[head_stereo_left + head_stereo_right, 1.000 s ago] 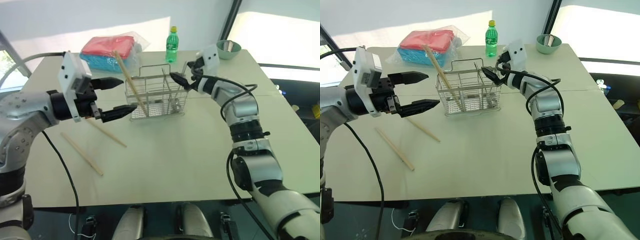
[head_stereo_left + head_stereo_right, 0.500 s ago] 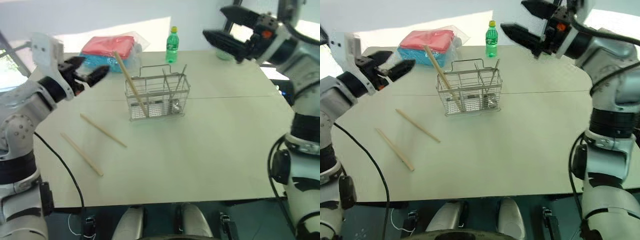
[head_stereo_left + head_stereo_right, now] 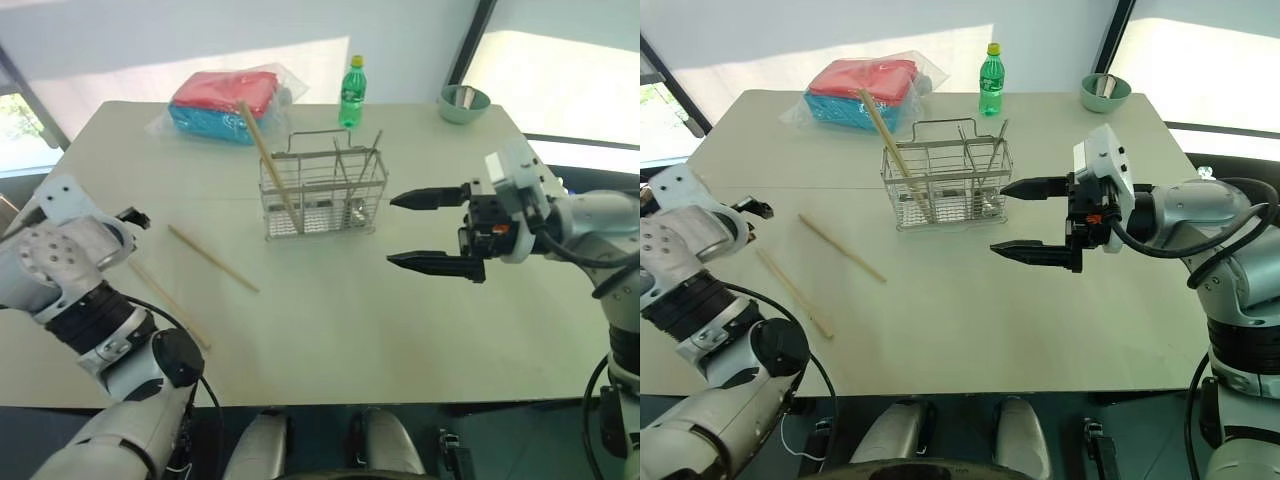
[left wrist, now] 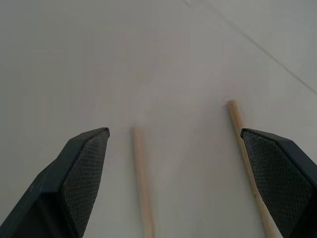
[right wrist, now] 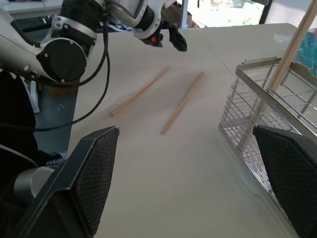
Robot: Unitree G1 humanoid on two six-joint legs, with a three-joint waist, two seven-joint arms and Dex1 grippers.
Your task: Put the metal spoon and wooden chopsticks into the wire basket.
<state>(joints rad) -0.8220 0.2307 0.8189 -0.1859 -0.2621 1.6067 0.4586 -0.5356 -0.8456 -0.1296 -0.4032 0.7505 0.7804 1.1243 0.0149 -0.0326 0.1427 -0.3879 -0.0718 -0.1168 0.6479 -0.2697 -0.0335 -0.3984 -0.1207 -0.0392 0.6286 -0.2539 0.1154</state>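
The wire basket [image 3: 322, 195] stands mid-table. One of the wooden chopsticks [image 3: 268, 165] leans upright in its left end, and the metal spoon [image 3: 352, 211] stands in its right end, handle up. Two more chopsticks [image 3: 212, 258] lie loose on the table to the left of the basket, also seen as chopsticks [image 4: 141, 178] in the left wrist view. My left gripper [image 4: 173, 131] hangs open just above those two, holding nothing. To the right of the basket and nearer to me, my right gripper [image 3: 405, 230] is open and empty, its fingers pointing toward the basket [image 5: 257, 114].
A green bottle [image 3: 350, 92] stands behind the basket. A plastic bag of red and blue cloths [image 3: 222, 100] lies at the back left. At the back right corner is a green bowl [image 3: 463, 103].
My left arm swung from beside the basket out to the left and down over the loose chopsticks. My right gripper drew back from the basket's right end toward me. Both stayed open.
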